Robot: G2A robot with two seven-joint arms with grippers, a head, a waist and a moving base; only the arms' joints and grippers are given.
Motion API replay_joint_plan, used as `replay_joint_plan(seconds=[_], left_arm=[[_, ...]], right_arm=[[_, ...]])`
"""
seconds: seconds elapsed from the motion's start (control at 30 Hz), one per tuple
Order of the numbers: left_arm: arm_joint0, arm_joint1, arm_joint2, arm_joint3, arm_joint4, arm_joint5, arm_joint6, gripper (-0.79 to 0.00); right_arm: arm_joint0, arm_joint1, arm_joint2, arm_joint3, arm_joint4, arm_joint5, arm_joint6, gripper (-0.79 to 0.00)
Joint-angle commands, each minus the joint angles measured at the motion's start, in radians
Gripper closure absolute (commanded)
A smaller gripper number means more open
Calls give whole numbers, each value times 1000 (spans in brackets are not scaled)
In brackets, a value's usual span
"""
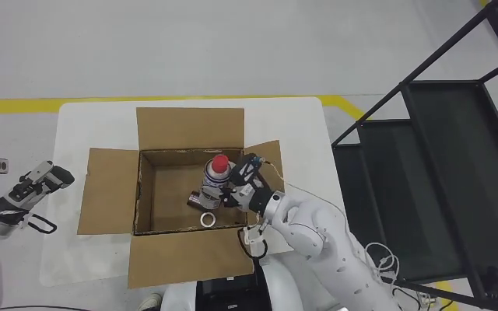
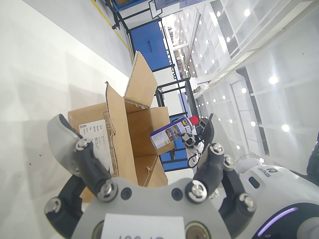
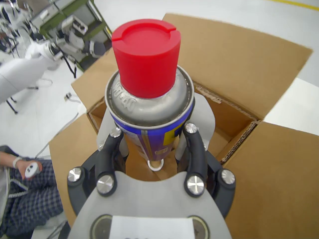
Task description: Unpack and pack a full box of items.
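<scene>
1. Held in the right gripper [image 3: 153,125], fingers closed on opposite sides of its body: a red-capped spray can [image 1: 214,180]. Tilted, raised over the open cardboard box [image 1: 191,128] mid-bench, on the side nearer the right edge of the bench [image 1: 93,124].
2. Probably rigid metal, fairly heavy if full. Smooth and round, so liable to slip or twist in a flat pinch.
3. Best taken across the straight body, not by the push-on cap, which could pop off.
4. Spread wide and empty, beside the bench's left edge: the left gripper [image 1: 48,177].
5. Lying on the box floor: a small white ring [image 1: 207,220].
</scene>
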Motion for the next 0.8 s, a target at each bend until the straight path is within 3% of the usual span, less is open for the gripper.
replay_joint_plan(seconds=[0.0,0.17,0.4,0.43,0.47,0.5,0.77], left_arm=[[0,0,0,0,0,0,0,-785],[0,0,0,0,0,0,0,-785],[0,0,0,0,0,0,0,-785],[0,0,0,0,0,0,0,-785],[0,0,0,0,0,0,0,-785],[0,0,0,0,0,0,0,-785],[0,0,0,0,0,0,0,-785]], right_arm=[[81,-7,-40,22,-23,16,129,0],[276,-38,-172,181,-20,51,308,0],[430,-82,-301,349,-21,106,378,0],[448,-88,-317,374,-25,116,384,-95],[459,-93,-327,392,-23,126,386,-326],[465,-96,-333,402,-20,132,386,-785],[468,-116,-337,432,78,111,259,-785]])
